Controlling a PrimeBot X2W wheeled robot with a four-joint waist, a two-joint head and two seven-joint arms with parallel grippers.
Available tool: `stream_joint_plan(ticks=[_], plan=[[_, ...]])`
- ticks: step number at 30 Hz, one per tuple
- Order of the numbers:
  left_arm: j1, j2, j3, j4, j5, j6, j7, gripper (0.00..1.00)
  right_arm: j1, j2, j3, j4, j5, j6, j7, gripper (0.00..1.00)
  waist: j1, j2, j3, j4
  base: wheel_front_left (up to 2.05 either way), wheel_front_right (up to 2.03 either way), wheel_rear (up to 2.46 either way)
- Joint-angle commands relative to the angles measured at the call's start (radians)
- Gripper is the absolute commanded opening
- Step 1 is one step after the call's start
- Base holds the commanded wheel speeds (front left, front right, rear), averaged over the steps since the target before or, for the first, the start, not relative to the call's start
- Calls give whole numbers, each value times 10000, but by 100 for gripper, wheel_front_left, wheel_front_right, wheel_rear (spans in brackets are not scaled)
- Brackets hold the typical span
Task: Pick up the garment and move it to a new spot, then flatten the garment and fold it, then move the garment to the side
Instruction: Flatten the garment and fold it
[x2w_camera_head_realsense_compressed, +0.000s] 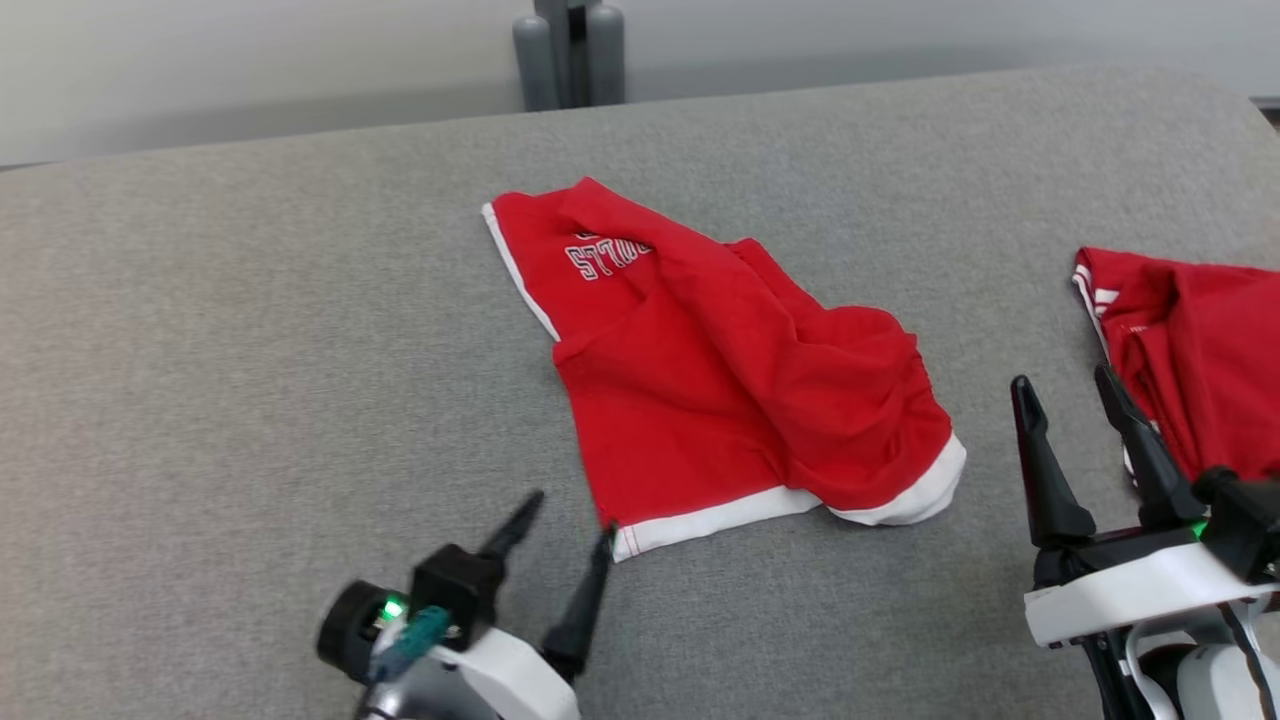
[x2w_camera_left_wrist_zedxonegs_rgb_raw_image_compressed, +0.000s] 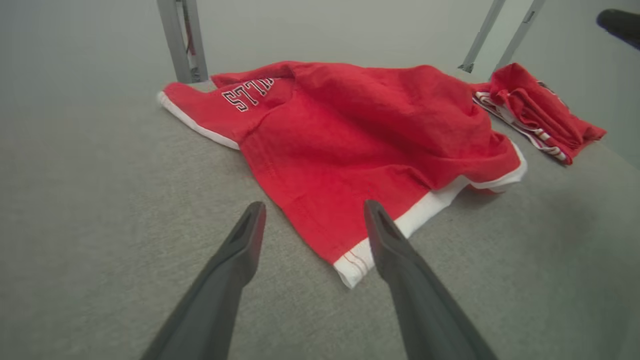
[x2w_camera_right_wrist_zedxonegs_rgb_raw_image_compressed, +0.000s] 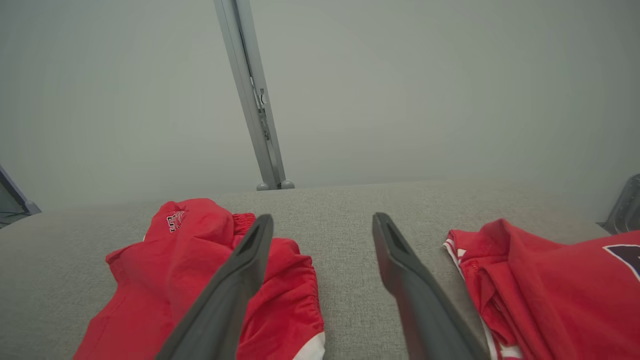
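Observation:
A red garment (x2w_camera_head_realsense_compressed: 720, 370) with white trim and white lettering lies crumpled on the grey padded table (x2w_camera_head_realsense_compressed: 250, 330), near the middle. In the left wrist view the garment (x2w_camera_left_wrist_zedxonegs_rgb_raw_image_compressed: 360, 135) spreads just beyond the fingers, its white-hemmed corner between them. My left gripper (x2w_camera_head_realsense_compressed: 572, 518) is open at the garment's near left corner, its right fingertip still above the table. My right gripper (x2w_camera_head_realsense_compressed: 1066, 384) stands open to the right of the garment, holding nothing. In the right wrist view the garment (x2w_camera_right_wrist_zedxonegs_rgb_raw_image_compressed: 200, 270) lies left, partly behind the left finger.
A second red garment (x2w_camera_head_realsense_compressed: 1190, 350) with white stripes lies bunched at the table's right edge, beside my right gripper, and the second garment (x2w_camera_right_wrist_zedxonegs_rgb_raw_image_compressed: 550, 290) also shows in the right wrist view. A grey post (x2w_camera_head_realsense_compressed: 570, 50) rises behind the table's far edge.

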Motion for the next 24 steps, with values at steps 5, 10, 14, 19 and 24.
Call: stream_joint_plan(ticks=[5,10,14,19,24], plan=[[-301,-253,-469,831,-266,-401,475,100,-278,42,111,302,182,2,-242,100,0,0,539,-418,0,0,0],[-563,-392,-507,1393,-348,-470,459,100,-363,55,77,533,246,2,-401,100,0,0,885,-641,0,0,0],[-731,-418,-452,1687,-384,-516,226,0,-429,-41,-100,750,260,2,-455,100,0,0,1021,-707,0,0,0],[-873,-341,-363,1817,-424,-526,46,0,-601,-306,83,1211,404,2,-300,100,0,0,1062,-634,0,0,0],[-969,-282,-374,1751,-362,-481,18,0,-1110,-803,931,2300,694,2,-59,100,0,0,1140,-341,0,0,0]])
